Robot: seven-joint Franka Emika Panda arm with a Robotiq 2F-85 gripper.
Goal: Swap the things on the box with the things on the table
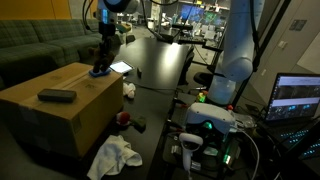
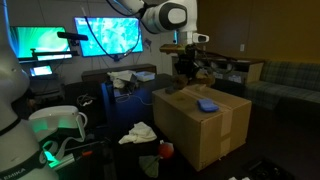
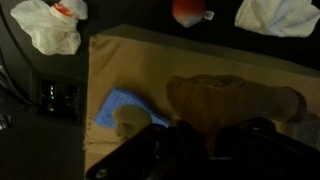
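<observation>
**Swap barely begun**

The fingers (image 3: 160,152) look clamped on a brown thing (image 3: 235,100) over the box (image 1: 40,120). A blue cloth (image 3: 120,108) at its 8 o'clock and a dark bar (image 1: 57,96) lie on the box. White cloths (image 1: 113,155) and a red thing (image 3: 190,10) lie on the tabletop (image 1: 160,60), unmoved by the look of it.

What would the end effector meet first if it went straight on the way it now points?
The end effector would probably meet the box top by the blue item; a blurred brown thing may come first, depth unclear.

Box (image 2: 215,135) tan, table (image 1: 160,65) glossy blk, small item (image 2: 207,104) blue, rag (image 1: 112,157) white, sofa (image 1: 35,45) prob. green
</observation>
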